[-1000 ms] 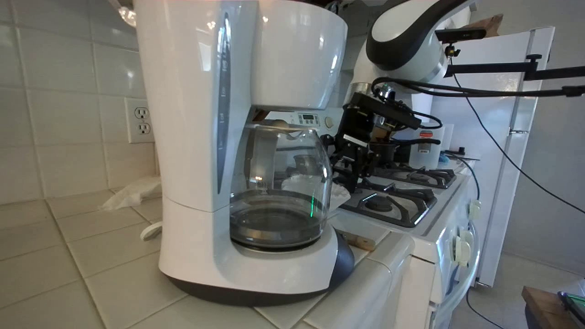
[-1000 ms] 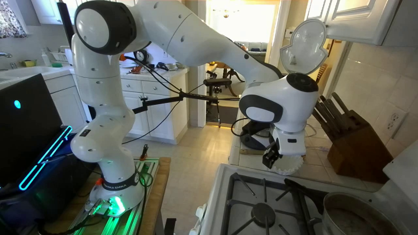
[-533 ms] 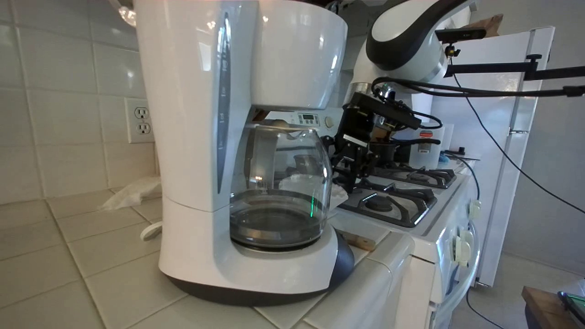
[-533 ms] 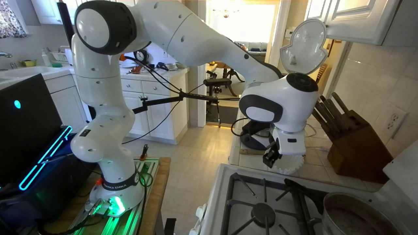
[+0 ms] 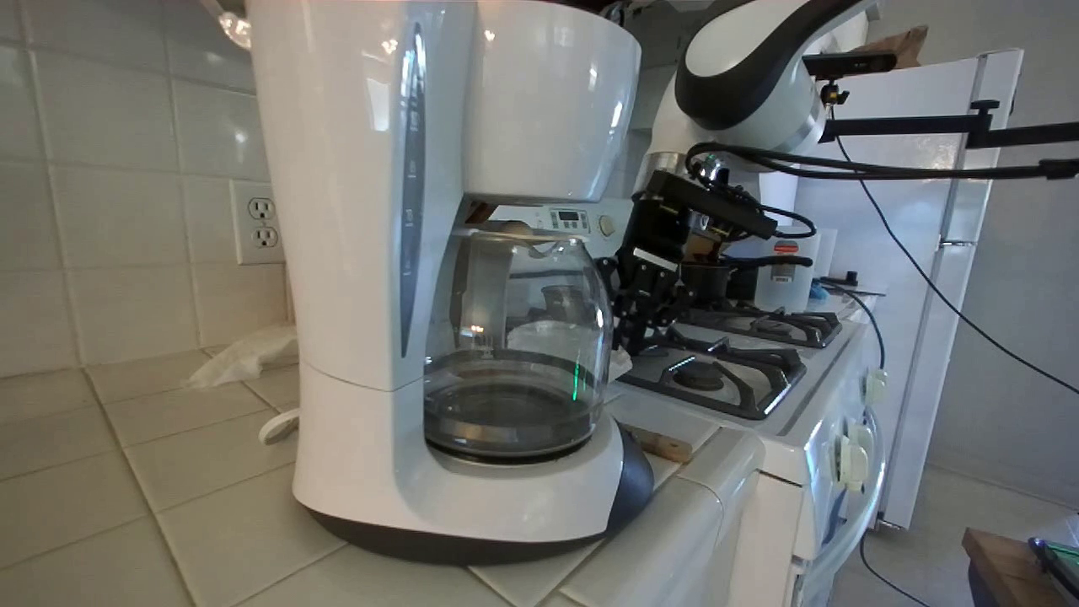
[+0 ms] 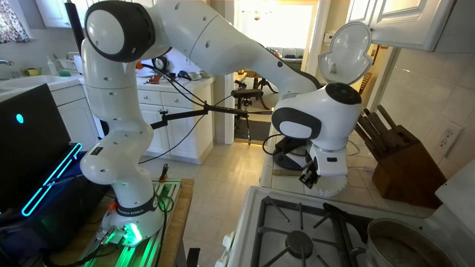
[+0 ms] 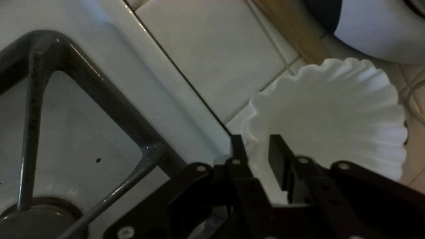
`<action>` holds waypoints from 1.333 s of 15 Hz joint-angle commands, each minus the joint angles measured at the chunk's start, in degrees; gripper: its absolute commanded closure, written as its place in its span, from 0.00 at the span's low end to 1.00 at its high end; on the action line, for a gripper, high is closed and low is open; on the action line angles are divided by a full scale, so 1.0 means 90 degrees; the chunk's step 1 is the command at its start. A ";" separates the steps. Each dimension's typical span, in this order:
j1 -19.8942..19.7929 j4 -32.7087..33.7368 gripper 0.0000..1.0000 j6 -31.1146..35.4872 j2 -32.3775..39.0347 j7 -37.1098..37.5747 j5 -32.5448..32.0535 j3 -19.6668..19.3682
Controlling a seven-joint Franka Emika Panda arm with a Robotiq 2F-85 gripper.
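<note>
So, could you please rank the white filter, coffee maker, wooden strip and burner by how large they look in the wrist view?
Largest first:
1. White filter
2. Coffee maker, only part in frame
3. Wooden strip and burner, both cut off, too alike to rank

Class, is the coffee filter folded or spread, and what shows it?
Spread: the wrist view shows the coffee filter open wide, its fluted wall fanned out.
</note>
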 commanded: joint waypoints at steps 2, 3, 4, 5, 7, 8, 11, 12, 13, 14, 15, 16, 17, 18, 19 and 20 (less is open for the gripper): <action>-0.0004 -0.0062 0.92 0.0073 -0.0032 -0.0129 -0.0002 0.0016; -0.0005 -0.0067 0.94 0.0071 -0.0035 -0.0134 -0.0002 0.0015; -0.0005 -0.0068 0.94 0.0071 -0.0035 -0.0141 -0.0003 0.0015; -0.0005 -0.0070 0.98 0.0070 -0.0038 -0.0149 -0.0002 0.0016; -0.0003 -0.0074 0.95 0.0068 -0.0046 -0.0162 -0.0002 0.0018; -0.0003 -0.0074 0.95 0.0063 -0.0052 -0.0172 0.0001 0.0019; -0.0007 -0.0068 0.95 0.0007 -0.0085 -0.0221 0.0024 0.0021; -0.0010 -0.0066 0.96 -0.0015 -0.0112 -0.0241 0.0043 0.0023; -0.0013 -0.0060 0.96 -0.0063 -0.0154 -0.0259 0.0060 0.0024; -0.0011 -0.0065 0.97 -0.0055 -0.0192 -0.0261 0.0057 0.0025; -0.0010 -0.0075 0.96 -0.0058 -0.0258 -0.0262 0.0045 0.0025; -0.0010 -0.0077 0.97 -0.0075 -0.0312 -0.0256 0.0034 0.0024; -0.0009 -0.0082 0.97 -0.0082 -0.0373 -0.0253 0.0028 0.0024; -0.0008 -0.0087 0.97 -0.0079 -0.0428 -0.0240 0.0005 0.0023; -0.0007 -0.0089 0.96 -0.0075 -0.0473 -0.0233 -0.0010 0.0023; -0.0009 -0.0092 0.96 -0.0072 -0.0514 -0.0226 -0.0022 0.0022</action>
